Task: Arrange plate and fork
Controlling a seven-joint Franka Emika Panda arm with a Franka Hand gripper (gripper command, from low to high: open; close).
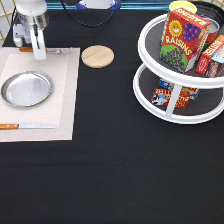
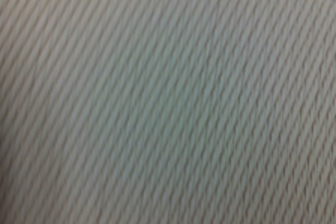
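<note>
The gripper (image 1: 39,54) sits low over the fork (image 1: 40,50) at the placemat's (image 1: 65,90) top edge; its grip cannot be judged. The light, slippery steel plate (image 1: 26,89) lies mid-mat; the stiff fork likely lifts best by its handle.

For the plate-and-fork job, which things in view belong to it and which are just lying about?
Part of the job:
- plate, on the placemat
- fork, along the placemat's top edge
- end effector, down at the fork

Lying about:
- knife on the placemat's bottom edge
- wooden disc
- two-tier rack holding a raisins box and other packets
</note>
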